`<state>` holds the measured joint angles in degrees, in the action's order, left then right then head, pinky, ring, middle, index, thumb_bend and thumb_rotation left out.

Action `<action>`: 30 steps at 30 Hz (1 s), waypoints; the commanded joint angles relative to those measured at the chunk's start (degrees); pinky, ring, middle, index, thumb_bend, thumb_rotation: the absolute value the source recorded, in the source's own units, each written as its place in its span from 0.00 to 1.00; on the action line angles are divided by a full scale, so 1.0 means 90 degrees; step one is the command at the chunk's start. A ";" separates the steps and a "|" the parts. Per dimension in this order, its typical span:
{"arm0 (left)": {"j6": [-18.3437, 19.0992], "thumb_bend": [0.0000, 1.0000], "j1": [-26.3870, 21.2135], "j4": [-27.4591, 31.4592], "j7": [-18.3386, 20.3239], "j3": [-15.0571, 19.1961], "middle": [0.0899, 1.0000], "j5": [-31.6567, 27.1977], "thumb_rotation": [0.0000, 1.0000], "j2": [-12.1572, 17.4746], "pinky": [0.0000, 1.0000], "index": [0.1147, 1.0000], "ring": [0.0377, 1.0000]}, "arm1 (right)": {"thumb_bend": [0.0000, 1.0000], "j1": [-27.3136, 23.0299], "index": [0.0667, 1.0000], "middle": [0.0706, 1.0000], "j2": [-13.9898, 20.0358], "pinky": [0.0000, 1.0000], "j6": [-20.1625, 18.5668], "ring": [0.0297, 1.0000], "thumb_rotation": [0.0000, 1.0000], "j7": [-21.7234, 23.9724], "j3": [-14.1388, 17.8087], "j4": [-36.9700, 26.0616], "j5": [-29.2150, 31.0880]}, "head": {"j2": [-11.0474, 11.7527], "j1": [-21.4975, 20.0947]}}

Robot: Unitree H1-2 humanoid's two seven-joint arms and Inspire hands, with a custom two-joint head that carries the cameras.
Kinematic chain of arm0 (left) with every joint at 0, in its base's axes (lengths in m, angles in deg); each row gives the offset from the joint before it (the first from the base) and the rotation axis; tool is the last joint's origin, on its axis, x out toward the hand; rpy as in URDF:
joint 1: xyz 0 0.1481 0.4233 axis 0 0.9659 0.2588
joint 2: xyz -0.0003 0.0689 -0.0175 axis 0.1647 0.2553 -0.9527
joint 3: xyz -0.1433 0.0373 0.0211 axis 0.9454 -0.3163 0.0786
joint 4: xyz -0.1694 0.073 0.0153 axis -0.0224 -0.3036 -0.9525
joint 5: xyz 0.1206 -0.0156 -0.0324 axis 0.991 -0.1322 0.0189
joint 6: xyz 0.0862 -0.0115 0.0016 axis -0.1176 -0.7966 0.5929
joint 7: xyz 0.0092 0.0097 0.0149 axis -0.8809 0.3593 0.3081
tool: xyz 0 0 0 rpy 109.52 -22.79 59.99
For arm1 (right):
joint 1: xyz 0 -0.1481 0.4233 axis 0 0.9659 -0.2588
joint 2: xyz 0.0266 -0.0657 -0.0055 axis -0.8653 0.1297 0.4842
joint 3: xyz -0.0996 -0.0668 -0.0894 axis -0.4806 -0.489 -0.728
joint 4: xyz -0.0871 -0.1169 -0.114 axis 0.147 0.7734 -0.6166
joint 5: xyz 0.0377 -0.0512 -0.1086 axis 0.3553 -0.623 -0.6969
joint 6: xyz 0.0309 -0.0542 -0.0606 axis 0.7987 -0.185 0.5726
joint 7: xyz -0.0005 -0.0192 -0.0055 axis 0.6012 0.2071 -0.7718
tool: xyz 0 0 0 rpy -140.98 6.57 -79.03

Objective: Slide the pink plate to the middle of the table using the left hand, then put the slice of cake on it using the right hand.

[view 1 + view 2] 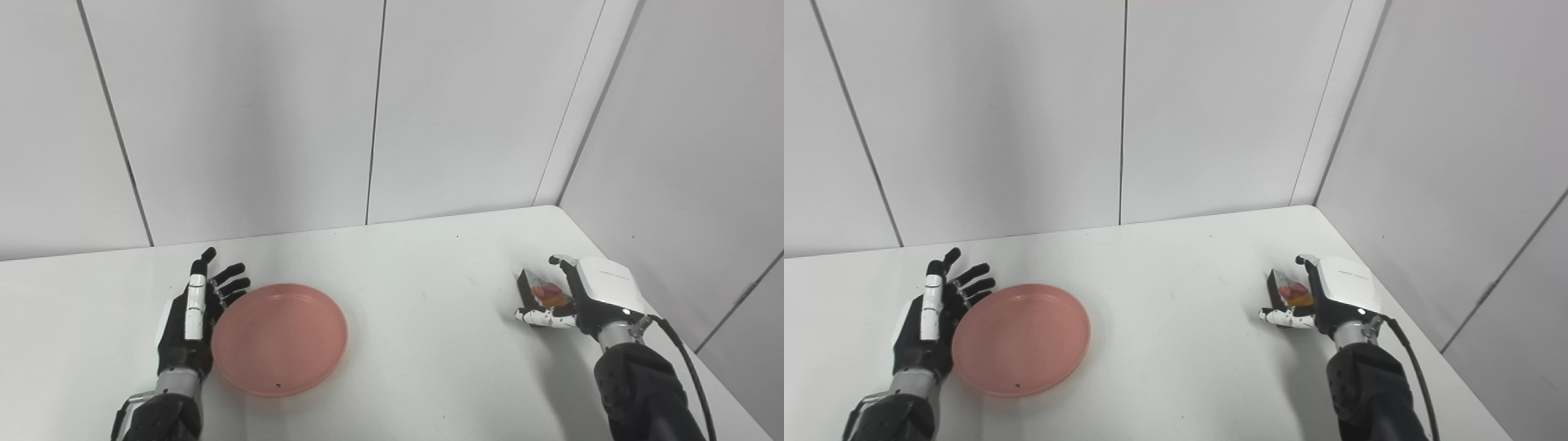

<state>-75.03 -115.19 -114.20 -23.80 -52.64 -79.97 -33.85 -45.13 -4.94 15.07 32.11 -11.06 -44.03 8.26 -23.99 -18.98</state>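
The pink plate lies flat on the white table, left of the middle. My left hand is open with its fingers spread, palm against the plate's left rim. The slice of cake, dark with a red and orange top, sits near the table's right edge. My right hand is part open around it, thumb along its near side and fingers over its far side. The cake looks low, at the table's surface.
White wall panels stand right behind the table and along its right side, meeting at the far right corner. A black cable runs along my right forearm. The table's right edge runs close beside my right hand.
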 commanded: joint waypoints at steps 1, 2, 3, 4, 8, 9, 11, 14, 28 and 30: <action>0.0129 0.69 -0.0012 -0.0067 0.0061 -0.0043 0.75 0.0038 1.00 0.0014 0.72 0.91 0.71 | 1.00 -0.0251 0.81 0.84 0.0271 0.70 -0.0139 0.83 0.61 -0.0249 -0.0007 0.0028 0.0047 | -0.0008 0.0004; 0.0130 0.69 -0.0015 -0.0068 0.0058 -0.0042 0.75 0.0037 1.00 0.0010 0.72 0.91 0.71 | 1.00 -0.0266 0.81 0.84 0.0282 0.70 -0.0131 0.83 0.61 -0.0292 -0.0023 0.0107 0.0091 | -0.0014 0.0010; 0.0122 0.69 -0.0020 -0.0079 0.0056 -0.0042 0.75 0.0039 1.00 0.0009 0.72 0.91 0.71 | 1.00 -0.0276 0.81 0.84 0.0294 0.70 -0.0113 0.83 0.62 -0.0346 -0.0041 0.0185 0.0138 | -0.0015 0.0017; 0.0114 0.69 -0.0025 -0.0088 0.0053 -0.0043 0.75 0.0044 1.00 0.0008 0.72 0.92 0.72 | 1.00 -0.0282 0.81 0.84 0.0309 0.69 -0.0102 0.83 0.63 -0.0400 -0.0065 0.0244 0.0181 | -0.0011 0.0021; 0.0131 0.68 -0.0031 -0.0088 0.0047 -0.0044 0.74 0.0047 1.00 0.0000 0.72 0.91 0.71 | 1.00 -0.0265 0.80 0.82 0.0297 0.66 0.0063 0.80 0.64 -0.0863 -0.0107 0.0444 0.0391 | -0.0030 0.0054; 0.0134 0.68 -0.0030 -0.0085 0.0044 -0.0052 0.74 0.0060 1.00 0.0002 0.72 0.91 0.71 | 1.00 -0.0256 0.78 0.80 0.0286 0.65 0.0134 0.78 0.62 -0.1040 -0.0103 0.0491 0.0475 | -0.0030 0.0054; 0.0142 0.68 -0.0020 -0.0071 0.0047 -0.0068 0.74 0.0078 1.00 0.0008 0.72 0.91 0.72 | 1.00 -0.0231 0.76 0.78 0.0239 0.63 0.0358 0.75 0.62 -0.1562 -0.0097 0.0650 0.0654 | -0.0032 0.0066; 0.0150 0.68 -0.0024 -0.0092 0.0047 -0.0058 0.74 0.0087 1.00 0.0006 0.72 0.91 0.72 | 0.98 -0.0231 0.74 0.75 0.0232 0.61 0.0637 0.72 0.61 -0.2167 -0.0174 0.0878 0.0870 | -0.0041 0.0072; 0.0361 0.68 0.0032 0.0085 0.0067 -0.0054 0.74 0.0083 0.99 -0.0024 0.72 0.92 0.72 | 0.89 -0.0268 0.62 0.52 0.0291 0.34 0.0935 0.41 0.43 -0.3122 -0.0535 0.1207 0.1384 | -0.0094 0.0091; 0.0382 0.68 0.0039 0.0102 0.0069 -0.0060 0.74 0.0089 0.99 -0.0022 0.73 0.92 0.73 | 0.88 -0.0253 0.60 0.52 0.0334 0.34 0.0868 0.42 0.42 -0.3037 -0.0595 0.1174 0.1371 | -0.0105 0.0092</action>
<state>-73.39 -115.14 -113.32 -23.67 -52.80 -79.16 -33.87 -45.95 -3.79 22.24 5.93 -16.55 -32.28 20.76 -24.87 -18.19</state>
